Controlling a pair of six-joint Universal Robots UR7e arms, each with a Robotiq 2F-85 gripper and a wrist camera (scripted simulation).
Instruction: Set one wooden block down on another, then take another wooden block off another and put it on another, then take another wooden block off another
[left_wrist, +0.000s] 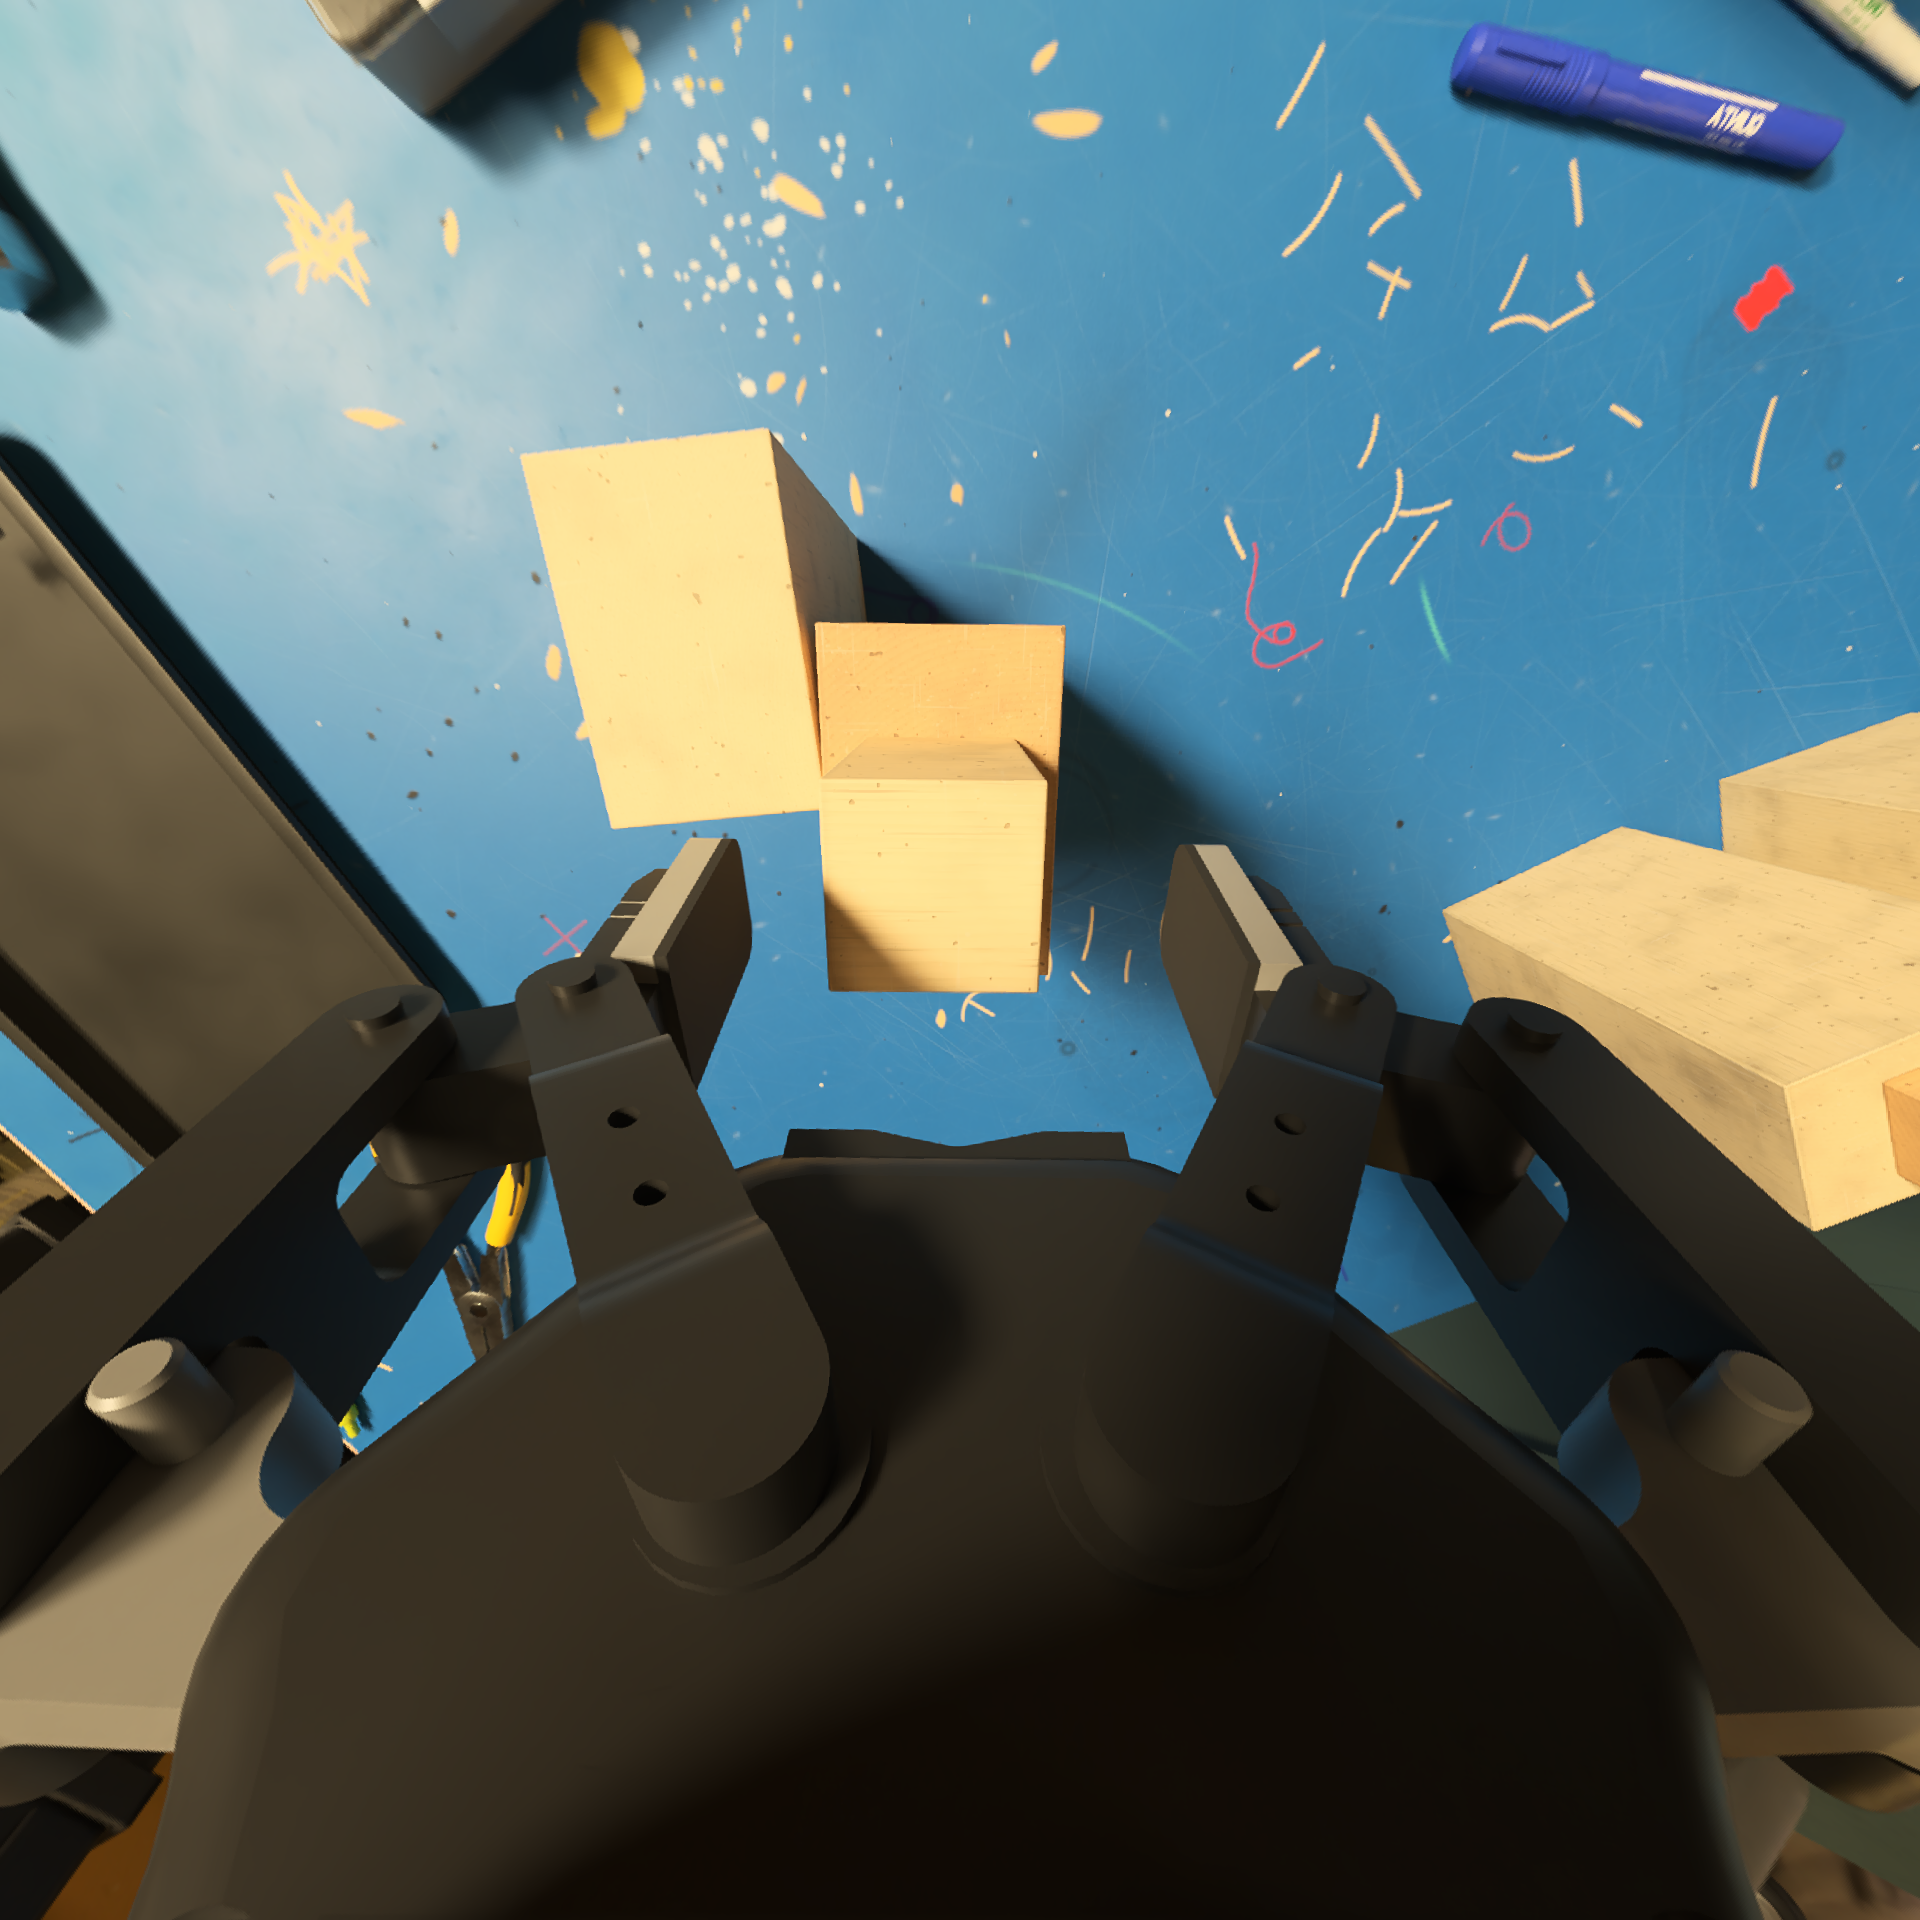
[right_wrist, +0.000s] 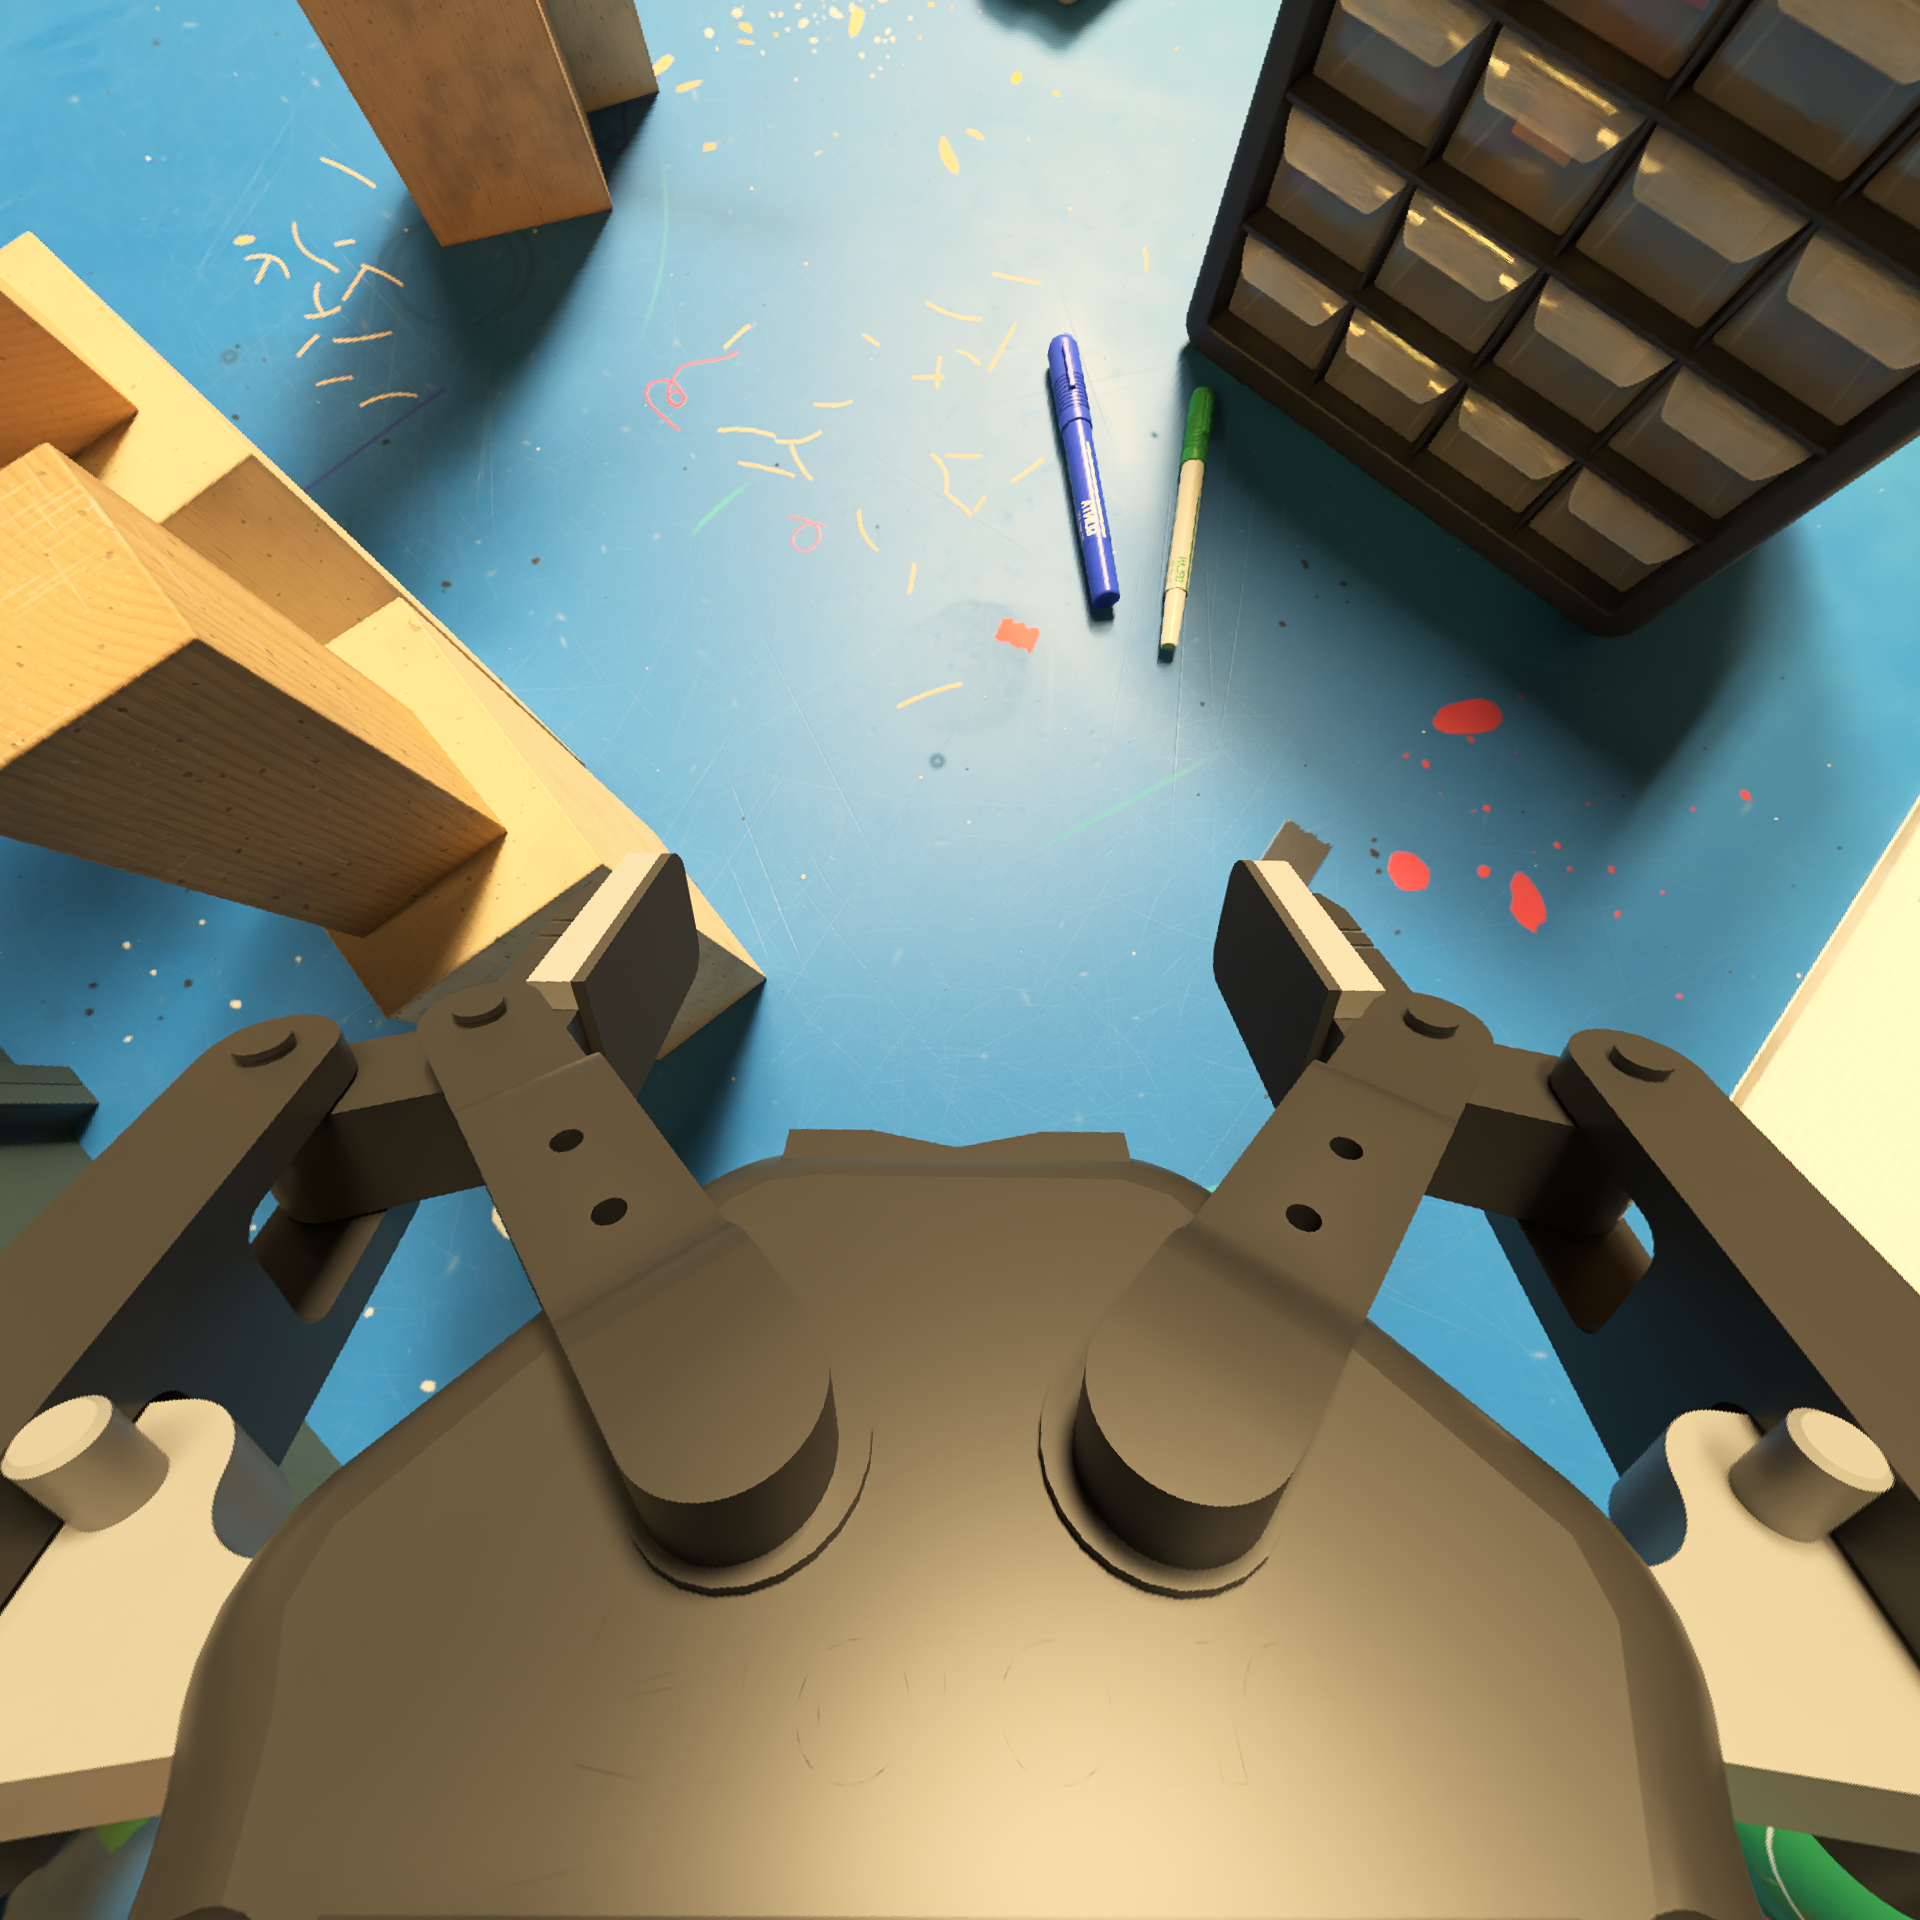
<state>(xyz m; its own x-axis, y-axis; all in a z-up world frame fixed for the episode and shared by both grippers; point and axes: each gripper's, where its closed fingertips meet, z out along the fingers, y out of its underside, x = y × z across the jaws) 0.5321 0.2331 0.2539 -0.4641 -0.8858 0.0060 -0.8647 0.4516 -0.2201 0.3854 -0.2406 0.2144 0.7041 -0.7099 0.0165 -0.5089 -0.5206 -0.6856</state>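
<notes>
In the left wrist view my left gripper (left_wrist: 956, 914) is open and empty above a small pale wooden block (left_wrist: 933, 868), which lies between and beyond its fingers on a darker block (left_wrist: 940, 681). A tall pale block (left_wrist: 681, 634) stands just left of them. A long pale block (left_wrist: 1683, 997) lies at the right with another block (left_wrist: 1829, 800) on it. In the right wrist view my right gripper (right_wrist: 956, 935) is open and empty over bare table. At its left an orange-brown block (right_wrist: 208, 717) lies across a long pale block (right_wrist: 488, 675). A brown block (right_wrist: 468, 104) stands farther off.
The blue, paint-flecked table (right_wrist: 883, 727) carries a blue marker (right_wrist: 1083, 473) and a green-capped pen (right_wrist: 1184, 520). A dark drawer cabinet (right_wrist: 1590, 270) stands at the upper right, a white sheet (right_wrist: 1849, 1018) at the right edge. The marker also shows in the left wrist view (left_wrist: 1642, 99); a dark slab (left_wrist: 156, 831) is at its left.
</notes>
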